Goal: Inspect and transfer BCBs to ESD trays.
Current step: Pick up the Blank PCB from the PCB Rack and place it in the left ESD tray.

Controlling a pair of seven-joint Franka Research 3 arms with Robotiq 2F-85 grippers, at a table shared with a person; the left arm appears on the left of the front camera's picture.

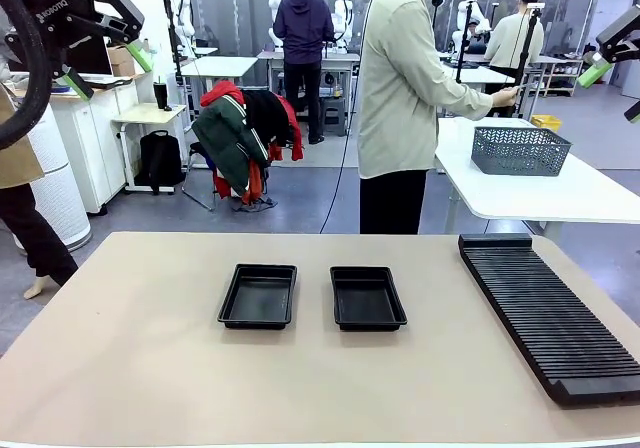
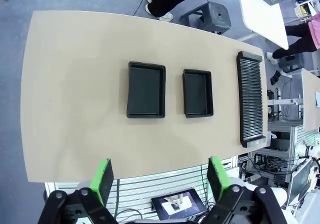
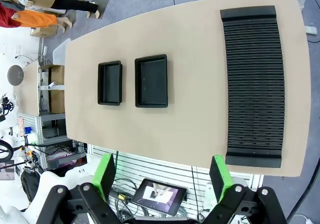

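Note:
Two empty black ESD trays sit side by side mid-table: the left tray (image 1: 258, 296) (image 2: 146, 90) (image 3: 110, 82) and the right tray (image 1: 367, 298) (image 2: 198, 93) (image 3: 151, 80). No BCBs are in view. My left gripper (image 1: 108, 68) (image 2: 160, 179) hangs high over the table's left side, open and holding nothing. My right gripper (image 1: 615, 90) (image 3: 162, 173) hangs high at the right, also open with nothing between its green pads. Both are far above the trays.
A long black ribbed rack (image 1: 550, 313) (image 2: 251, 100) (image 3: 255, 84) lies along the table's right side, its slots bare. A person (image 1: 405, 98) stands past the far edge, turned toward a white side table holding a grey mesh basket (image 1: 520, 150).

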